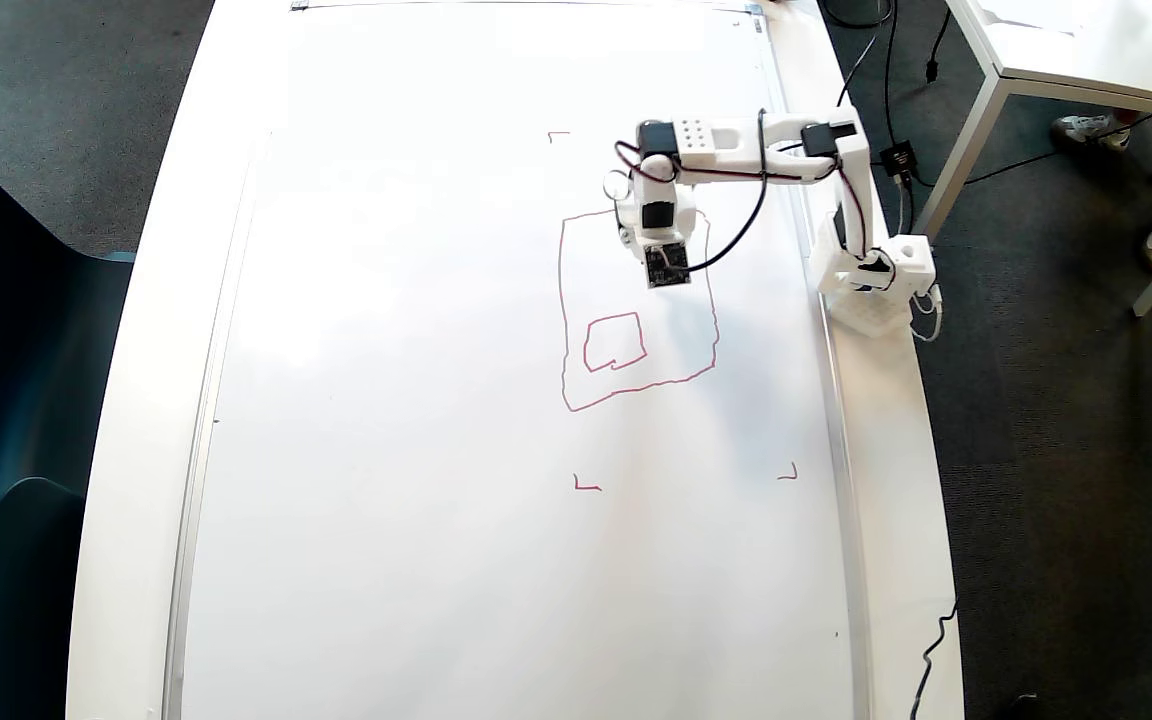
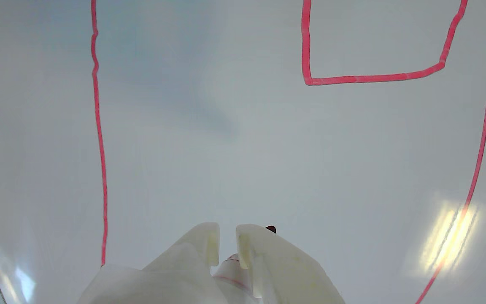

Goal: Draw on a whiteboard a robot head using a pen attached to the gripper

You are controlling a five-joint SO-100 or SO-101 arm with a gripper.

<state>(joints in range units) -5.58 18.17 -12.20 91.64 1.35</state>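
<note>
No legible txt, labels or nos. anywhere on whiteboard (image 1: 416,400) or arm.

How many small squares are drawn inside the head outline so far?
1: a small red square sits in the lower half of the robot head outline on the whiteboard in the overhead view. The gripper covers the upper part, which may hide more.

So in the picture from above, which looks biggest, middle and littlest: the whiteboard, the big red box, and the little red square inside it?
From largest to smallest in the overhead view:
1. The whiteboard, which fills most of the picture.
2. The big red box, the robot head outline.
3. The little red square inside it.
</note>
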